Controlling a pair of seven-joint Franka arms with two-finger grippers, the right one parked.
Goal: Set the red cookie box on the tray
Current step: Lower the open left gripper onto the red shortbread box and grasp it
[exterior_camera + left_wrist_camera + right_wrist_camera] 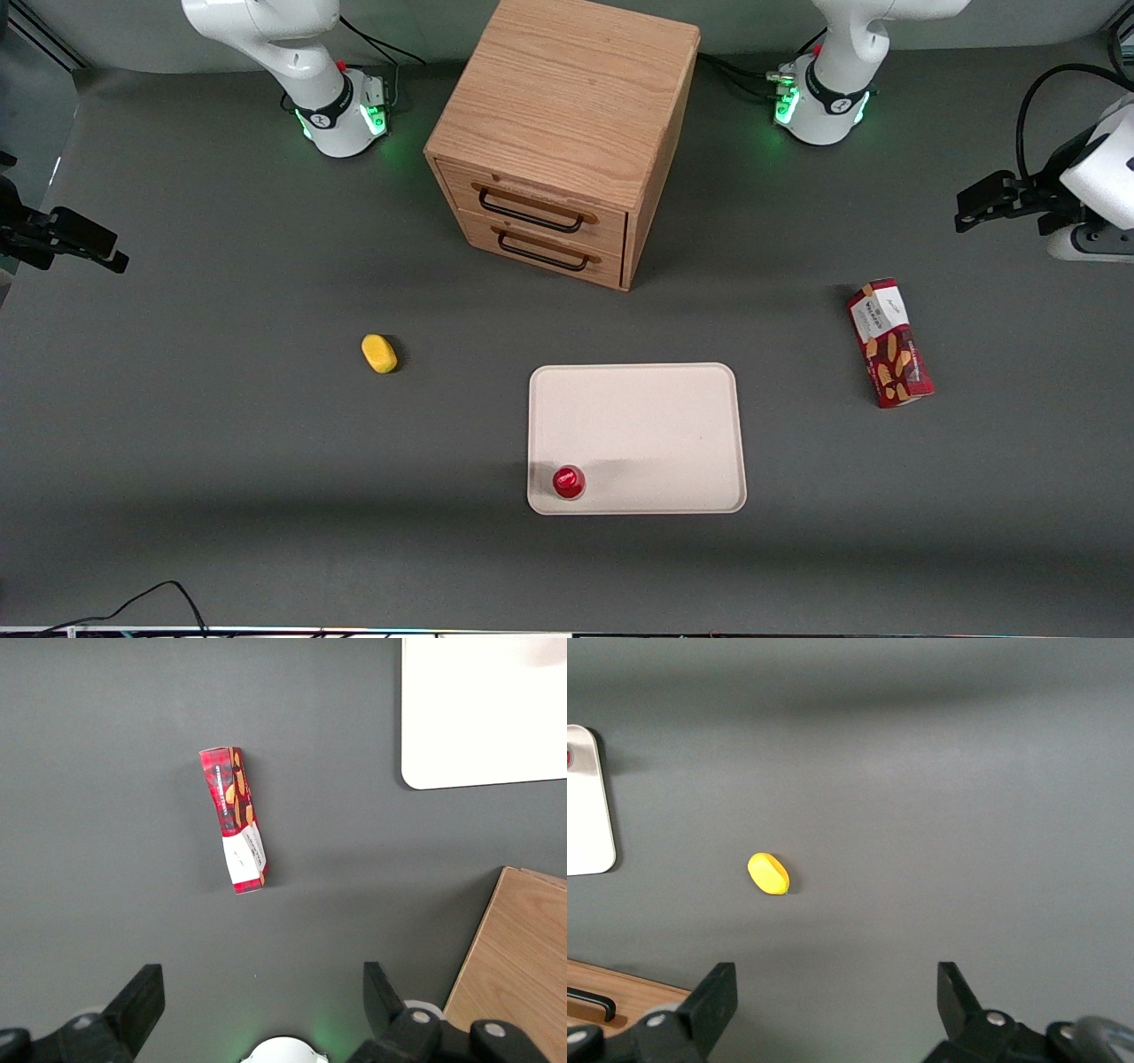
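The red cookie box (889,344) lies flat on the grey table toward the working arm's end, apart from the tray, its white panel end farther from the front camera. It also shows in the left wrist view (237,819). The cream-white tray (647,425) lies in front of the cabinet, near the table's middle; one corner shows in the left wrist view (487,718). My left gripper (970,211) hangs above the table, farther from the front camera than the box and apart from it. It is open and empty (261,983).
A wooden two-drawer cabinet (567,133) stands farther from the front camera than the tray. A small round red cap-like object (568,481) sits on the tray's near corner. A yellow lump (380,353) lies toward the parked arm's end.
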